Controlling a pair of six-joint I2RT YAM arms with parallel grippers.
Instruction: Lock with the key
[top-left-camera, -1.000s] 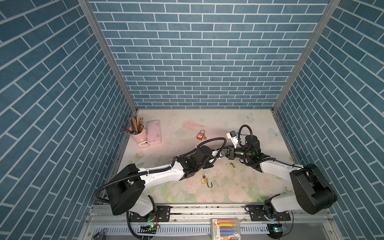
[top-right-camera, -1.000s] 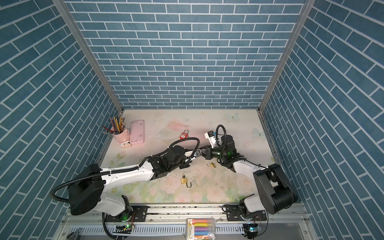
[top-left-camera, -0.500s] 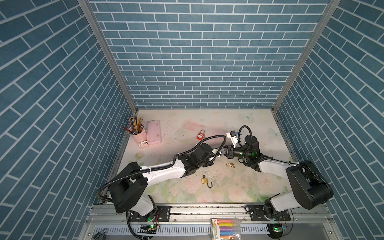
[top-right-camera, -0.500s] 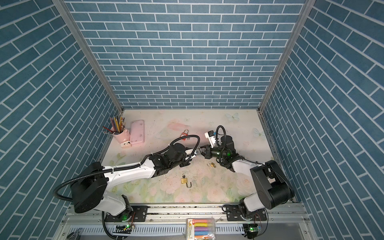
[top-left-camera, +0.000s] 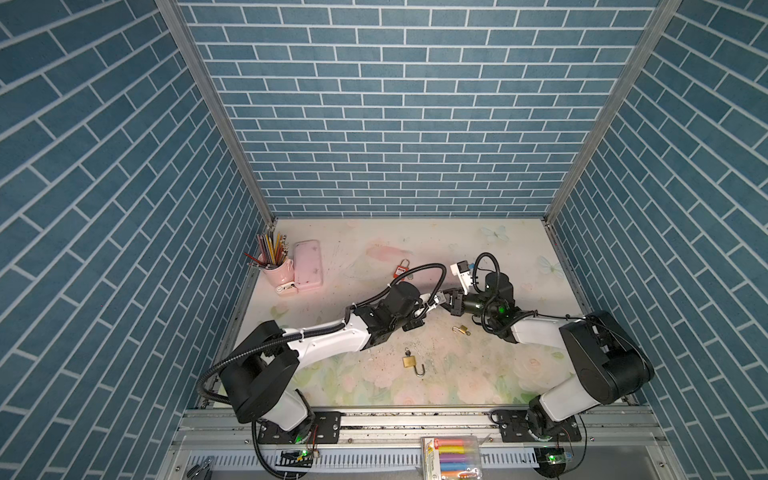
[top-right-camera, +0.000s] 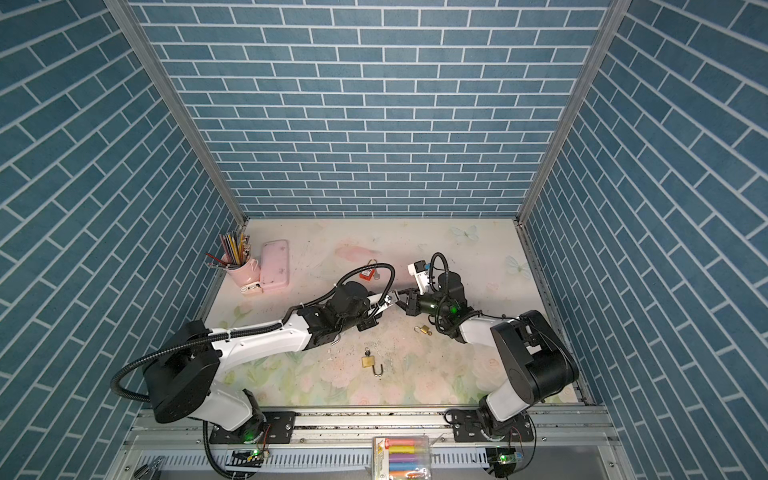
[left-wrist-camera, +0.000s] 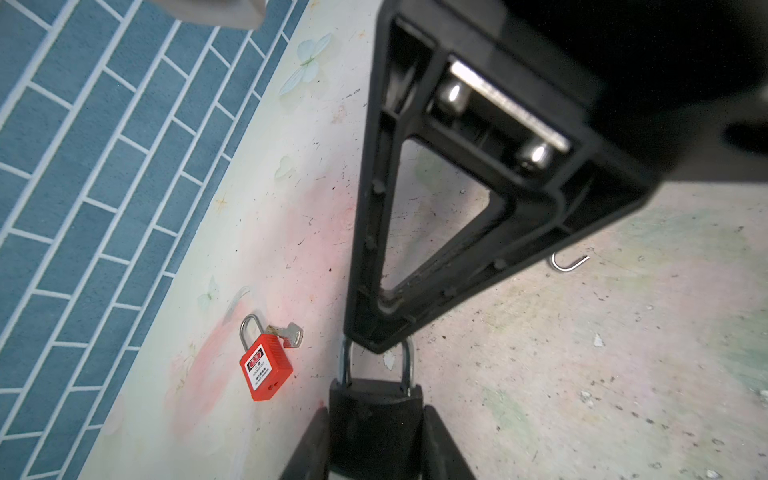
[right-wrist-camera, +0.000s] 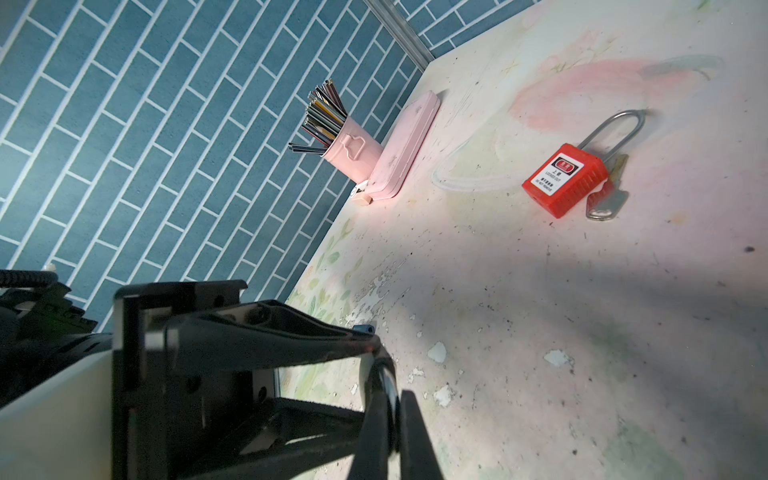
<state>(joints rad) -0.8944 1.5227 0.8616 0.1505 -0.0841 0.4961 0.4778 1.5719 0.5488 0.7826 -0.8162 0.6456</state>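
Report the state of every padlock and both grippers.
black padlock: shackle looks closed, held
red padlock: shackle closed, lying flat
large brass padlock: shackle open
small brass padlock: too small to tell
left gripper: shut on black padlock body
right gripper: shut at its shackle

Four padlocks: red padlock (top-left-camera: 400, 272), black padlock (left-wrist-camera: 376, 419), large brass padlock (top-left-camera: 409, 362), small brass padlock (top-left-camera: 464, 331). One silver key (left-wrist-camera: 291, 333), pencil cup (top-left-camera: 279, 272), pink case (top-left-camera: 308, 264).
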